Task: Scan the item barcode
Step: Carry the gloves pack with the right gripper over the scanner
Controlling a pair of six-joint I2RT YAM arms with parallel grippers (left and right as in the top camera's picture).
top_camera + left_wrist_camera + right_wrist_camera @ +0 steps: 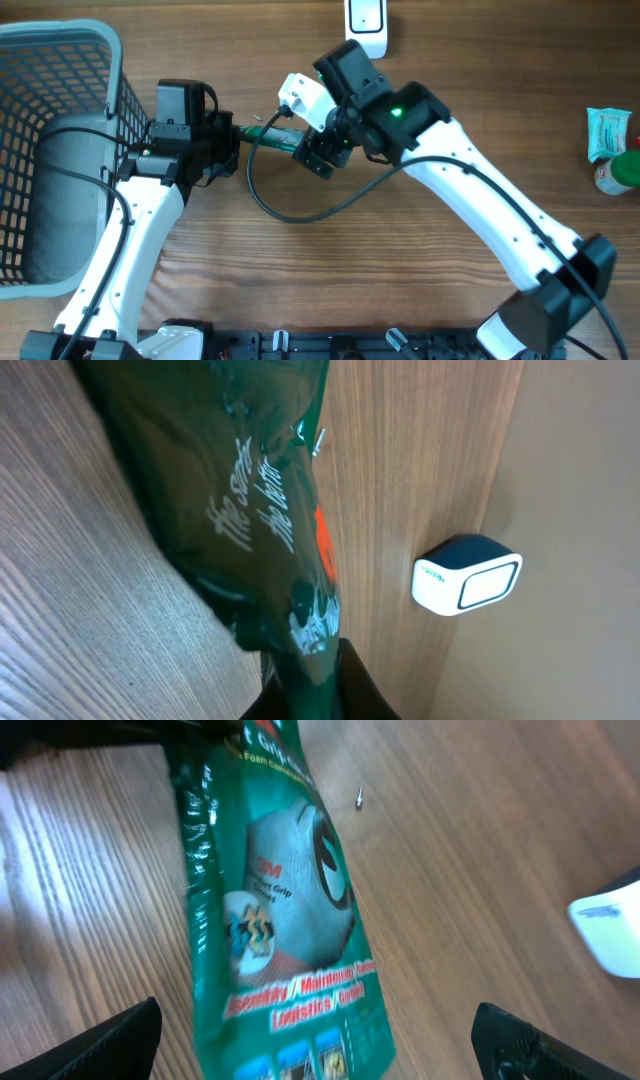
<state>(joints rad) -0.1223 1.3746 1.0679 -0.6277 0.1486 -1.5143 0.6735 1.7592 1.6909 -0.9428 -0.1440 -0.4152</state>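
Well, left gripper (233,134) clamped on the green packet (270,920), right gripper (322,153) gaping wide.
The left jaws are pinched tight on one end of the packet, holding it over the middle of the wood table (420,280); the right ones stand fully apart over its other end, gripping nothing (no contact that I can see). The packet is glossy, crinkled green, with a grey glove pictured and white and red lettering. The white scanner (365,22) sits near, at the table's far edge.
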